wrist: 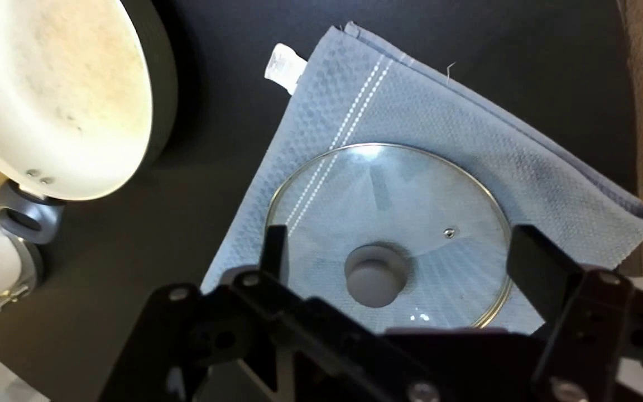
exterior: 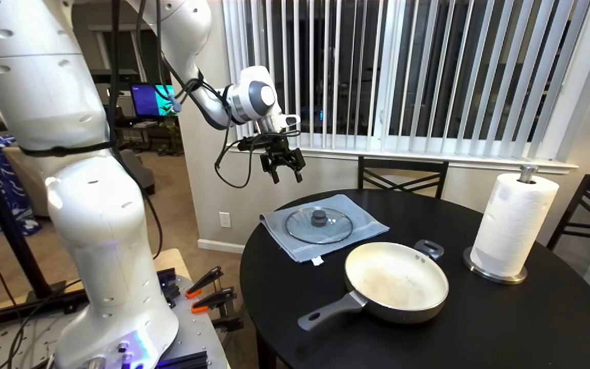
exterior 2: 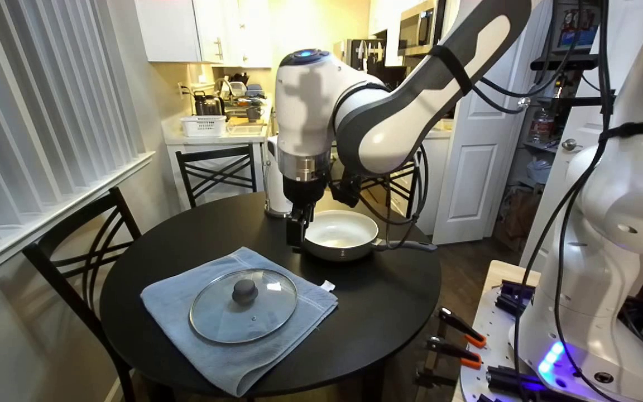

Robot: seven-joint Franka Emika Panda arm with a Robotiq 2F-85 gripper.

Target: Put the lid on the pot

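Observation:
The lid, round clear glass with a thin metal rim and a dark knob, lies flat on a folded cloth in both exterior views (exterior: 302,233) (exterior 2: 226,321). The pot, a shallow pan with a cream inside and long grey handle, sits beside it in both exterior views (exterior: 396,279) (exterior 2: 341,231). My gripper (exterior: 287,178) is open and empty, well above the table near the lid. In the wrist view, the lid (wrist: 405,190) shows between the spread fingers of the gripper (wrist: 399,240), its knob between them; the lid's near edge is hidden. The pot (wrist: 70,95) is at upper left.
The blue-grey cloth (exterior: 359,210) lies on the round black table (exterior: 525,328). A paper-towel roll (exterior: 512,225) stands on a metal holder beyond the pot. Chairs (exterior: 402,174) stand around the table, with window blinds (exterior: 407,72) behind. The pot's handle (exterior: 331,310) points towards the robot base.

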